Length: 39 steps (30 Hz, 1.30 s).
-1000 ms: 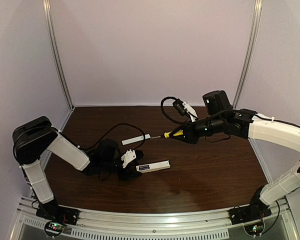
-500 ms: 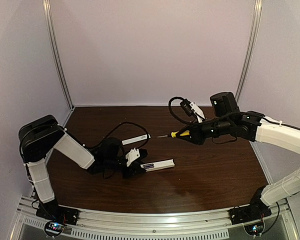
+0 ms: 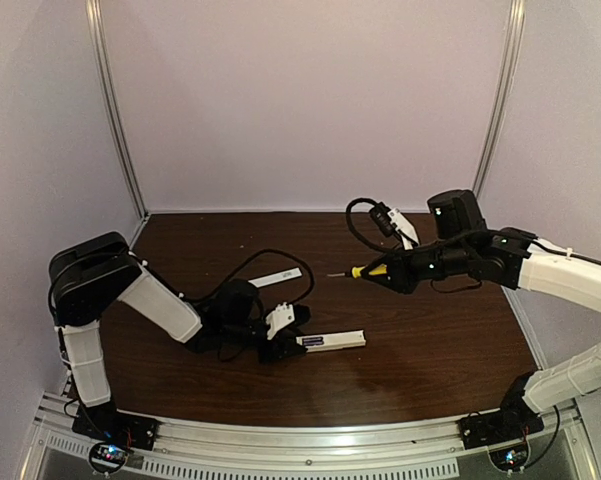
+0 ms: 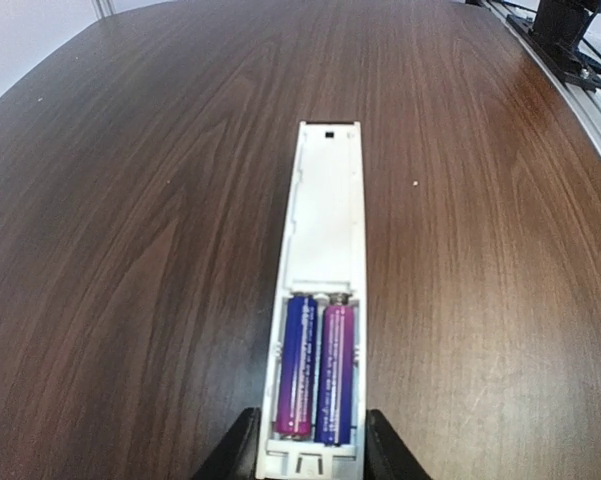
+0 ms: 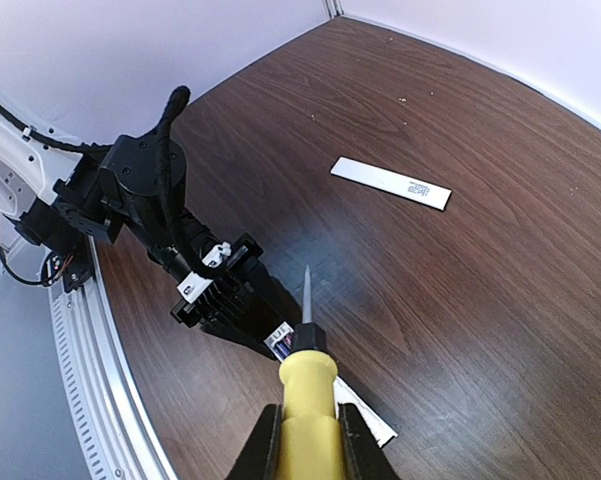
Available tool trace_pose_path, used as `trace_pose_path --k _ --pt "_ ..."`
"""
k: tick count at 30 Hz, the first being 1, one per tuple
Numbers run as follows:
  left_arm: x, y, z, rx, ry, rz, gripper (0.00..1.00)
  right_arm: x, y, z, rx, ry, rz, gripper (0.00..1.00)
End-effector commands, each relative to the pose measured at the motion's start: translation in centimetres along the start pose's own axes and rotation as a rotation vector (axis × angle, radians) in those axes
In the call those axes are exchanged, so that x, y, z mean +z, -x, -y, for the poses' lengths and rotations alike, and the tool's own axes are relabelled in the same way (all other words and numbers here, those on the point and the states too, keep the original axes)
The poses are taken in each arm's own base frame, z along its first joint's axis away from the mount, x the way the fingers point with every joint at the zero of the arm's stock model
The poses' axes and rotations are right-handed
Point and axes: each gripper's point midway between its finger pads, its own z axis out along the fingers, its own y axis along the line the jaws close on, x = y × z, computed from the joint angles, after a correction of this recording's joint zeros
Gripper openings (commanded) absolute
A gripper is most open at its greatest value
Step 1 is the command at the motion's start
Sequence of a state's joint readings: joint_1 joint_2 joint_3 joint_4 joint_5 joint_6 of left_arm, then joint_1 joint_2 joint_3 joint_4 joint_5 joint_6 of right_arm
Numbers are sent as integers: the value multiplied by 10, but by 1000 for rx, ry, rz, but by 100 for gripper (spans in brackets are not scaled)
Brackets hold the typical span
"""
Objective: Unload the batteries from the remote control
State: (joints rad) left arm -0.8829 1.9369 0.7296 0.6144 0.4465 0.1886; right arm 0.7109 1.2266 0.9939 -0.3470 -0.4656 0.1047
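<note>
Remote control (image 3: 332,342), the slim white rectangular bar, has shifted rightward along the dark wood-grain table (image 3: 430,350) over the last second, and my left arm has slid with it. At the start of that second my left gripper (image 3: 281,335) already had its fingers closed about the bar's end; now the fingers are still on either side of that end. I read this as the hold being kept while the bar is shifted rightward.

Left wrist view: the battery bay lies open and faces up. Two small purple-blue cylindrical batteries (image 4: 319,367) sit side by side in the bay, at the end nearest my left fingers (image 4: 238,452). Neither one is lifted yet. My left jaws stand partly closed, one black finger just outside each long edge of the bar's end; they look to be touching it, though the actual contact is cut off at the frame edge.

Flat white cover strip (image 3: 280,277) lies apart on the table, behind the bar.

My right gripper (image 5: 309,440) is clamped on the yellow handle of a thin-tipped screwdriver (image 5: 307,362). It has drifted right and sits up off the table, tip aimed toward the bar but well apart from it.

Judgement: unloading not begun; next comes bringing the tip down to the batteries.
</note>
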Motion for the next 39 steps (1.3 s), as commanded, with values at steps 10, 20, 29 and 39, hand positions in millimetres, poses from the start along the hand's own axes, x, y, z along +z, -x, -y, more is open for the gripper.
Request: trace_pose_path --k 10,20,29,39 --pt "-29 36 -20 84 169 121 94 13 -1 7 30 -4 -3 0" --pt "-90 68 -49 8 463 313 97 15 3 8 39 -3 21 0" --pt "-112 62 -30 38 459 435 97 17 3 8 44 -4 9 0" --pt "-61 44 8 201 114 268 92 15 -8 5 89 13 -37 0"
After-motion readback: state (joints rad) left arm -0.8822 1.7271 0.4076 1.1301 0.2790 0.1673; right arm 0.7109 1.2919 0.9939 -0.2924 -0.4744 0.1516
